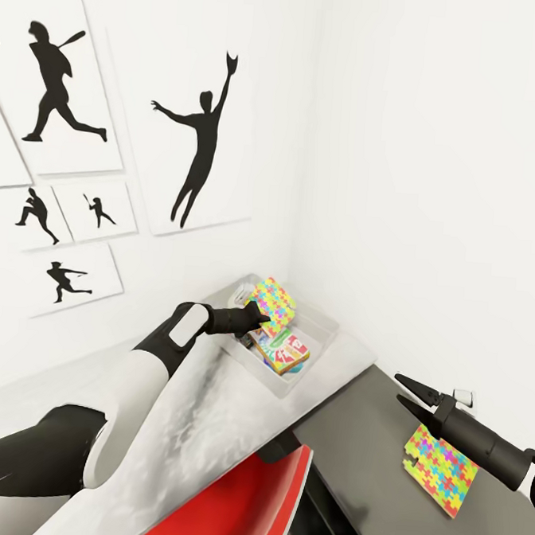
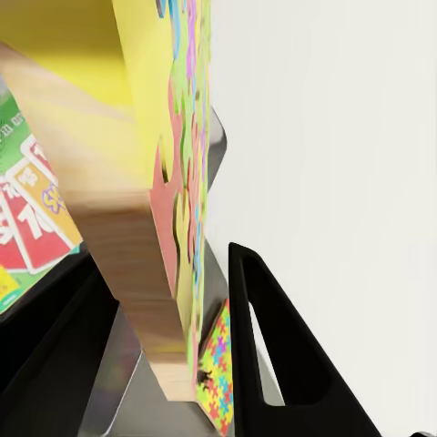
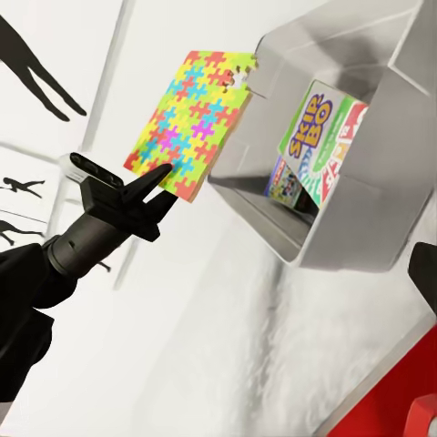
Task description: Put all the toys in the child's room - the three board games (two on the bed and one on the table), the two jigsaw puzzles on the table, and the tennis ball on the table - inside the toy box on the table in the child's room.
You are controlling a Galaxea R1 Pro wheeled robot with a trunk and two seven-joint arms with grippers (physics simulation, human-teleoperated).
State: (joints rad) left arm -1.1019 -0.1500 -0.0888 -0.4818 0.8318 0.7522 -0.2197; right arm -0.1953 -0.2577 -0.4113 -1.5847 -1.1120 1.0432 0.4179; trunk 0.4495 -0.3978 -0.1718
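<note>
- above the toy box [image 1: 321, 329], a jigsaw puzzle box [image 1: 271, 306] hangs tilted, pinched at one edge by the left gripper [image 1: 258, 315], jaws clamped on it.
- judged light, stiff, smooth-faced; an edge pinch suits it, though it may pivot or slip.
- inside the bin: the skip-bo box [image 1: 286, 350], leaning.
- second jigsaw puzzle [image 1: 440, 468] lies flat on the dark grey cabinet top [image 1: 350, 449], just under the right gripper [image 1: 402, 393], fingers spread, empty.
- take it by a free edge.
</note>
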